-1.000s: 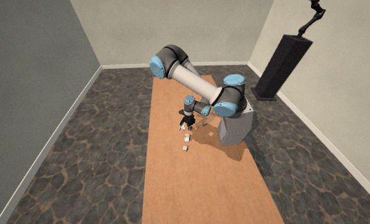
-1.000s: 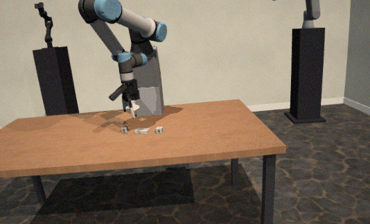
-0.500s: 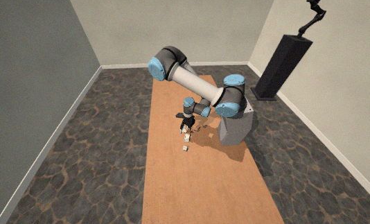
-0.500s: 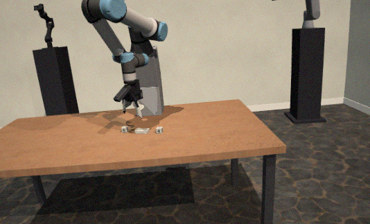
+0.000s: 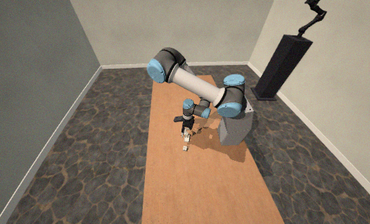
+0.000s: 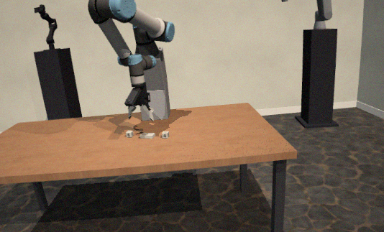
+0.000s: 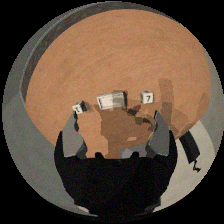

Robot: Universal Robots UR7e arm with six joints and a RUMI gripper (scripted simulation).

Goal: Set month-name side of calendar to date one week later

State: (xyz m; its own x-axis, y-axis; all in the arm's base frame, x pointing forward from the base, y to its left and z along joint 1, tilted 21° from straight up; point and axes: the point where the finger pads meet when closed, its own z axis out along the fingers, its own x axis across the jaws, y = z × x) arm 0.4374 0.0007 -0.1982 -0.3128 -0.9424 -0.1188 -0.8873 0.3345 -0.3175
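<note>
The small whitish tray (image 5: 186, 139) (image 6: 147, 136) (image 7: 111, 100) lies on the table between two white digit cubes. One cube (image 6: 129, 134) (image 7: 146, 97) is at its left in the exterior view; the wrist view shows a 7 on it. The other cube (image 5: 185, 148) (image 6: 165, 134) (image 7: 79, 107) is on the tray's opposite side, with a dark digit I cannot read surely. Both cubes are outside the tray. My gripper (image 5: 184, 134) (image 6: 140, 118) (image 7: 116, 114) is wide open and empty, above the table near the tray. The first cube is not clearly visible in the top view. The month's name is not readable.
The wooden table (image 5: 170, 186) (image 6: 223, 136) (image 7: 115, 45) carries all three objects. The arm's grey pedestal (image 5: 235, 131) (image 6: 158, 100) stands at the table's robot side. Arm shadows fall beside the tray. Black columns (image 5: 284, 69) (image 6: 318, 75) stand away from the table.
</note>
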